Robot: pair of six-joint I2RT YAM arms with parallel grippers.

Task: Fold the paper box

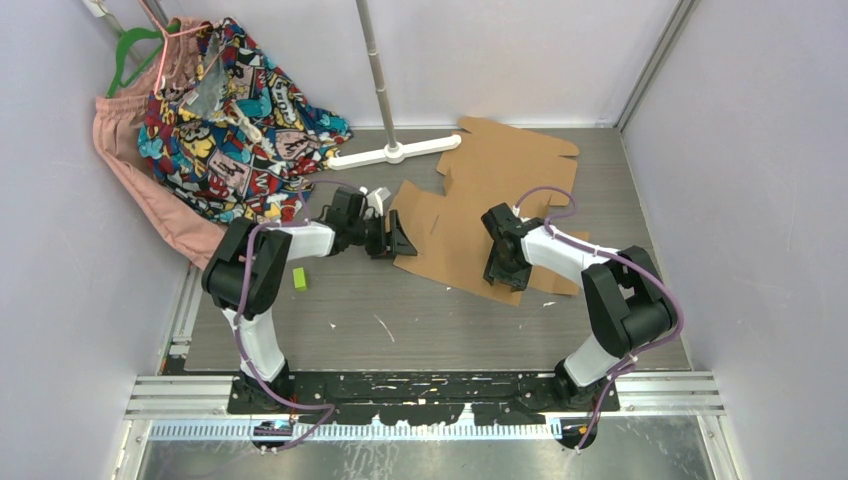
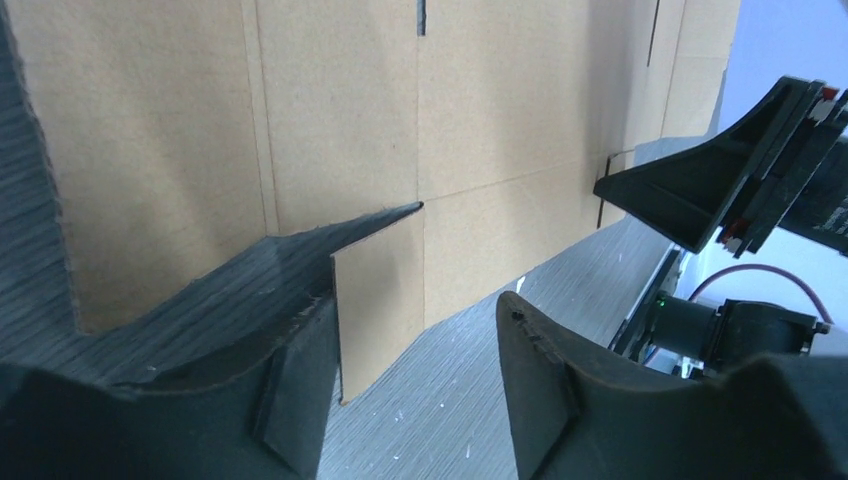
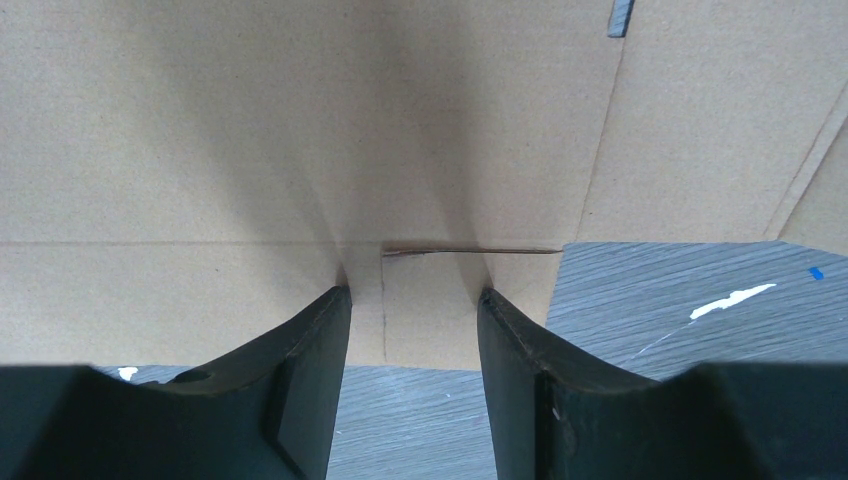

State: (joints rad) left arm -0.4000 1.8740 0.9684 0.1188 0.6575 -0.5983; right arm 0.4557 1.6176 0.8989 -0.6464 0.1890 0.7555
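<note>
The paper box (image 1: 490,190) lay flat on the grey table (image 1: 420,320); left gripper (image 1: 392,243) and right gripper (image 1: 506,280) reached down to its edges, jaws parted.

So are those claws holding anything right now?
Left gripper: open around a flap of the cardboard, not clamped.
Right gripper: open over the cardboard's edge, holding nothing.

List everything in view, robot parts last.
paper box: one, brown, flat and unfolded, table centre-right
patterned garment: one, multicoloured, far left
pink garment: one, pink, beneath the patterned one
hanger: one, green, far-left corner
stand: one, white, far centre
block: one, green, beside the left arm
table: one, grey
left fingers: two, black, open at the box's left edge
right fingers: two, black, open astride a near-edge tab
</note>
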